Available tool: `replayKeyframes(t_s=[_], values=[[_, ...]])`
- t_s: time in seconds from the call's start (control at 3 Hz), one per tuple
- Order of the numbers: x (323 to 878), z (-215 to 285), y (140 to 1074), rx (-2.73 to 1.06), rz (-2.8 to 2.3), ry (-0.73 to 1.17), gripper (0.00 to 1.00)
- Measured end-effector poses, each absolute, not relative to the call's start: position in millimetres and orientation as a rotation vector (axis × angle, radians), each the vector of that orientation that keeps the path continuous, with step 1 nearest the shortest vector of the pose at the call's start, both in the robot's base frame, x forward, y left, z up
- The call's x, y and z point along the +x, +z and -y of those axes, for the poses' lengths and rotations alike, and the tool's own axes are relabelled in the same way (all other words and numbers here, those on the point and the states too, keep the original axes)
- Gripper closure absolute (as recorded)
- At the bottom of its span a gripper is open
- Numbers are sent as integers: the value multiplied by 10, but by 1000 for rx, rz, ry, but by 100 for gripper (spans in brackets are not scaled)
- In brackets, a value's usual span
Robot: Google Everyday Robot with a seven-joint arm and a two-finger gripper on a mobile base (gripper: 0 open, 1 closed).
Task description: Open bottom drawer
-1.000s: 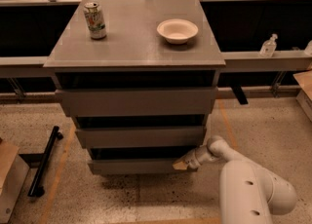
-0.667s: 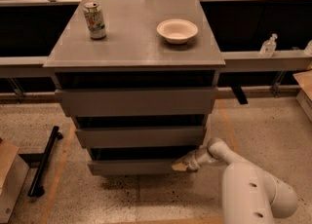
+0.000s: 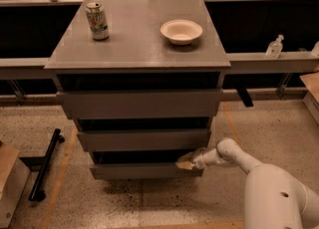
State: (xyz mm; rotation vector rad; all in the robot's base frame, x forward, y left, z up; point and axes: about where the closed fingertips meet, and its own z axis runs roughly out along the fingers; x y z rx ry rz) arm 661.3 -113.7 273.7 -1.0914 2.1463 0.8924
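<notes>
Only the arm has moved: the gripper (image 3: 186,163) sits at 3 o'clock on the top edge of the bottom drawer (image 3: 139,171), I cannot tell its grip, and it should pull straight out slowly.

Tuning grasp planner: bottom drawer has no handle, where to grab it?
Likely the top edge of the bottom drawer front, reached from above through the dark gap under the middle drawer: the flat front offers no other lip. The gripper is at that edge, right end.
</notes>
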Motion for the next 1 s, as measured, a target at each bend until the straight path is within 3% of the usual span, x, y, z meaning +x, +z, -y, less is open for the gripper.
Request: replayKeyframes(t_s=[0.33, 0.67, 1.0], values=[[6625, 1187, 2717, -1076, -2159, 891, 8], [6624, 1230, 2606, -1060, -2193, 896, 0], [6604, 1215, 2412, -1050, -2239, 923, 0]])
